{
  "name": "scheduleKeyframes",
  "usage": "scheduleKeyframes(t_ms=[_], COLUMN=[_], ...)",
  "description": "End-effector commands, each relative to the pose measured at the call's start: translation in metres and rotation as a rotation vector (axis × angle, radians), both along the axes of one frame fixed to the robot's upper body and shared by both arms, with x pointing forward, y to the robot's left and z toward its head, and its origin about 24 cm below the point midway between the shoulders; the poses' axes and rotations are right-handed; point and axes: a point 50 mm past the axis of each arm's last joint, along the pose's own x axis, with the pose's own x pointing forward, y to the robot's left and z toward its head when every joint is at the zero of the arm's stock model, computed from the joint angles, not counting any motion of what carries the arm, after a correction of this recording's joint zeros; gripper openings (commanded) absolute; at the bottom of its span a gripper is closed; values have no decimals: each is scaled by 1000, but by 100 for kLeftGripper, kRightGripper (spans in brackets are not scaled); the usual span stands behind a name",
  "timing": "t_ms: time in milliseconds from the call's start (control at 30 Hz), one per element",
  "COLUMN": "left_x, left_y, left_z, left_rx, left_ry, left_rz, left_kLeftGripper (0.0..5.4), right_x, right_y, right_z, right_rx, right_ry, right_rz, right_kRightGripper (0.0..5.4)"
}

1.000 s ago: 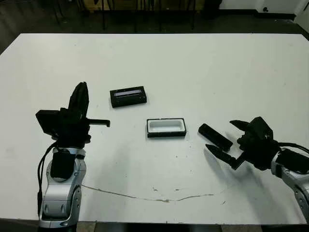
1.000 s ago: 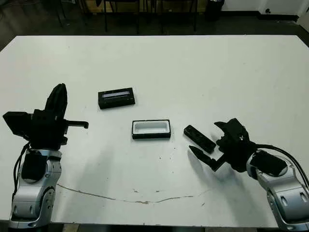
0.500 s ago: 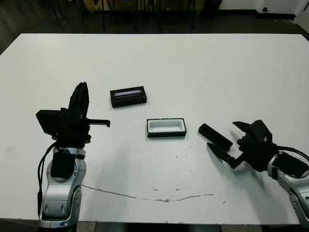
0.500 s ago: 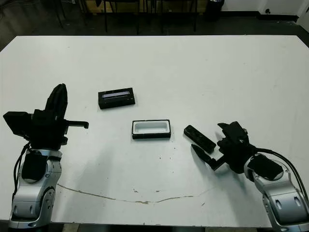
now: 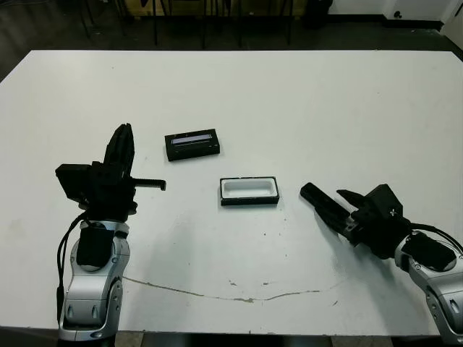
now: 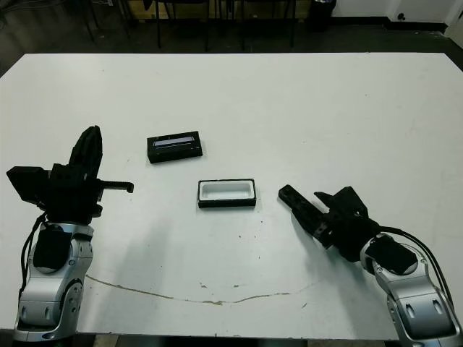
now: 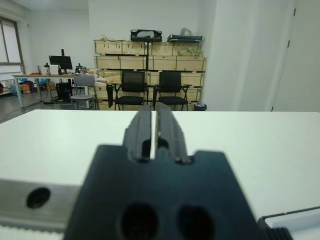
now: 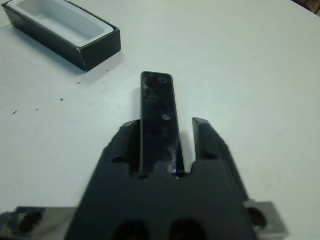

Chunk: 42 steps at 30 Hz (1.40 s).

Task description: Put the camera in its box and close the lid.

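Camera (image 8: 159, 122) lies on my white surface (image 5: 325, 108) between right gripper (image 8: 165, 137) fingers, spread astride it, not pinching. Box (image 5: 249, 191) near; lid (image 5: 192, 144) beyond. Left gripper (image 7: 155, 131) fingers together. Chairs (image 7: 132, 89) behind.

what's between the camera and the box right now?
Nothing: bare white table separates the camera, which sits between the right gripper's fingers, from the box. Shows in both eye views and the right wrist view.

Head stereo overlooks the table (image 5: 304, 94); right wrist closely faces the camera.
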Motion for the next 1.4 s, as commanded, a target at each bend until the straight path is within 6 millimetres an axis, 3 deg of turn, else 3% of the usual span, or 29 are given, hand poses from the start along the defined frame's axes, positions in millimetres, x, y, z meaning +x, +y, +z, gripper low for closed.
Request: scheduleKeyframes(t_ms=[33, 200, 600, 700, 967, 1167, 1400], left_x=[0, 0, -1, -1, -2, -2, -2], left_y=[2, 2, 2, 2, 1, 1, 1], left_z=[-4, -4, -5, -5, -5, -6, -6], left_rx=[9, 6, 2, -2, 3, 7, 9], left_ry=[22, 24, 29, 29, 34, 37, 37], left_rz=[10, 9, 16, 13, 13, 15, 15], left_kLeftGripper=[0, 0, 0, 0, 0, 0, 0], right_x=[0, 1, 4, 10, 45, 70, 94], right_y=[-6, -9, -13, -13, -2, 17, 42], right_z=[1, 8, 12, 25, 86, 116, 118], right_rx=[-102, -159, -91, -50, 232, 168, 2], right_ry=[117, 207, 263, 200, 34, -27, 23], right_rz=[45, 107, 97, 88, 200, 351, 533], right_kRightGripper=[149, 82, 80, 80, 80, 80, 80])
